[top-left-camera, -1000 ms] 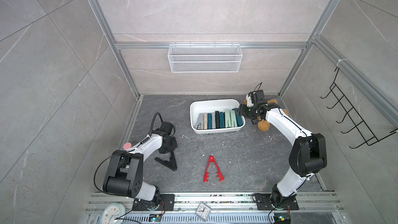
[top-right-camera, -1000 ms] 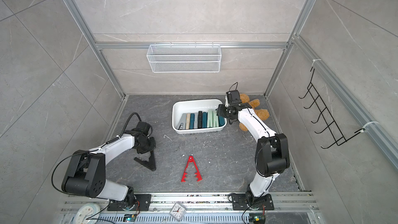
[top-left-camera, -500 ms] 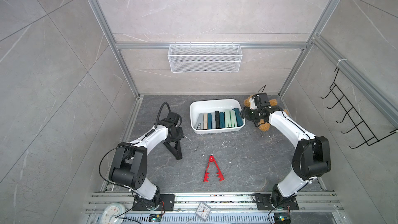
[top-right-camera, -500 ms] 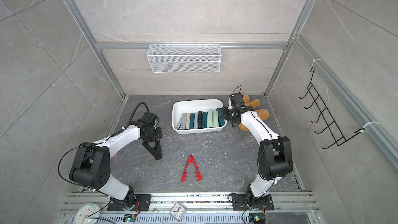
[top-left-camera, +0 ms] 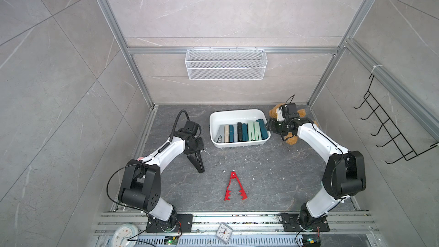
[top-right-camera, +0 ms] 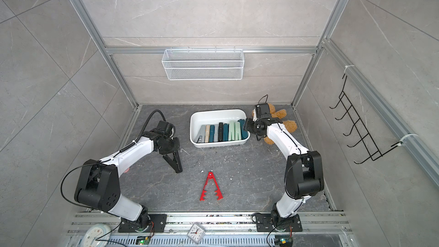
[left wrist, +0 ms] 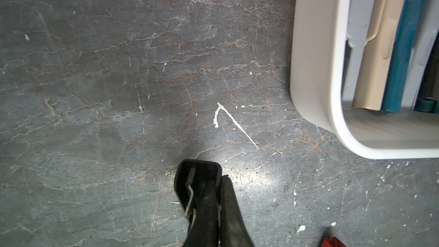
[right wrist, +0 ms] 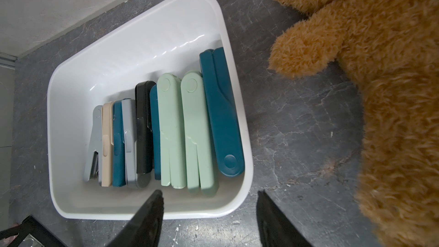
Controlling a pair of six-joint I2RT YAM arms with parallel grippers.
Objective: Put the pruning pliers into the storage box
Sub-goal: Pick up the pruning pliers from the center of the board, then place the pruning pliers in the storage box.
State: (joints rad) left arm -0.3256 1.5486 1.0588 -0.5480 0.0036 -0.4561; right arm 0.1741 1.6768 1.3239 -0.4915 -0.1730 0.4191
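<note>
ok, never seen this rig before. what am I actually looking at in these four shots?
Two white robot arms, each ending in a two-finger gripper. Two pictures come from one overhead stereo camera, so they look nearly identical. The other two come from cameras on the arms' wrists. On the dark floor are a white storage box holding a row of pruning pliers, red pliers lying spread open, and a teddy bear beside the box. The left gripper is shut on black pliers, which splay in a V below it. The right gripper is open and empty, at the box's edge next to the bear.
</note>
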